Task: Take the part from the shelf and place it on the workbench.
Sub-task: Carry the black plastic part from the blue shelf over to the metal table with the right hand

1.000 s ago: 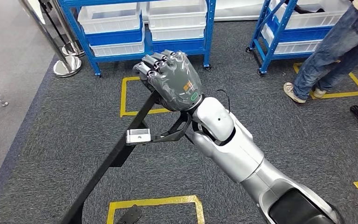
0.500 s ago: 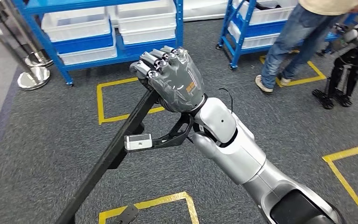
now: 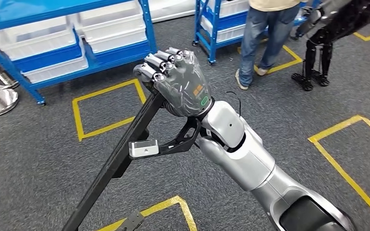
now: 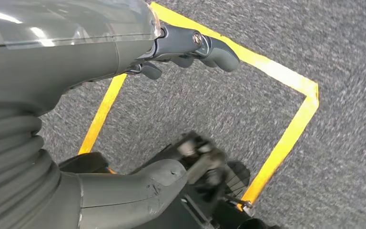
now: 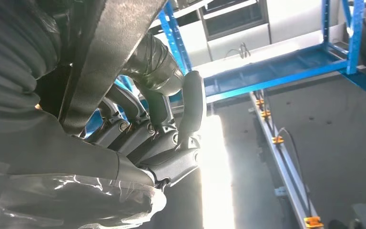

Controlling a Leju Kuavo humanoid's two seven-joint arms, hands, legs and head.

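Observation:
The part is a long black bar [image 3: 120, 154]. It runs from my right hand [image 3: 178, 84] down towards the lower left of the head view. My right hand grips the bar's upper end in a fist, raised in front of me over the carpet. In the right wrist view the bar [image 5: 109, 52] crosses the palm with the fingers [image 5: 164, 107] curled round it. My left hand [image 4: 100, 47] hangs over the floor with its fingers [image 4: 209, 45] and thumb [image 4: 138, 186] apart and nothing between them.
A blue shelf with white bins [image 3: 77, 38] stands at the back left, and another blue shelf [image 3: 217, 24] behind a person in jeans [image 3: 260, 29]. A black two-legged robot is at the far right. Yellow tape squares [image 3: 106, 108] mark the grey carpet. A chrome post base [image 3: 0, 101] sits at the left edge.
The whole scene has slid left, so the camera has turned right. My right hand and the bar keep the same place in the picture.

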